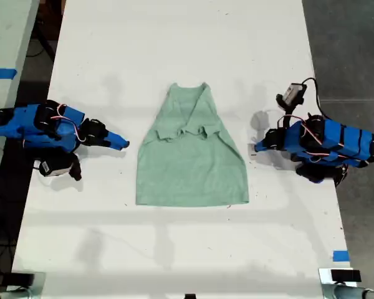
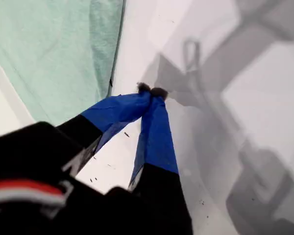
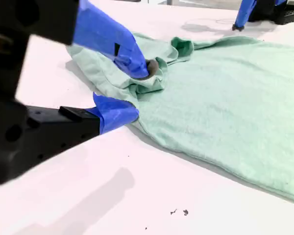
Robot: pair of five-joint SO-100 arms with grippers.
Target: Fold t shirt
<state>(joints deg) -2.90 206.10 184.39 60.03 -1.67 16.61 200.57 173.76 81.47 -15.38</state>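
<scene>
As far as the pictures show, the folding is only begun: the t shirt (image 1: 193,168) lies flat in the middle of the surface (image 1: 174,50), between the two arms, with its hem toward the exterior view's lower edge; both sleeves (image 1: 190,132) are turned inward and meet in a small crumpled bunch over the chest, so the cloth makes a narrow-topped trapezoid. We judge that the sleeve step is done, though a little untidy; what is left is to bring one end over the other, and perhaps to smooth the bunch first.

Our first claw (image 2: 152,91) is pressed together with nothing between its tips; it rests low on the bare white, just beside the shirt's edge. Our second claw (image 3: 139,93) is spread, one finger above the bunched sleeve and the other at the cloth's border; whether it touches the fabric we cannot tell, and it pinches nothing.

The surface is white and plain, with a few dark specks and a piece of blue tape (image 1: 340,255) near a corner; dark grey floor (image 1: 349,50) shows on the exterior view's right, and another pale table (image 1: 6,37) on its left.
</scene>
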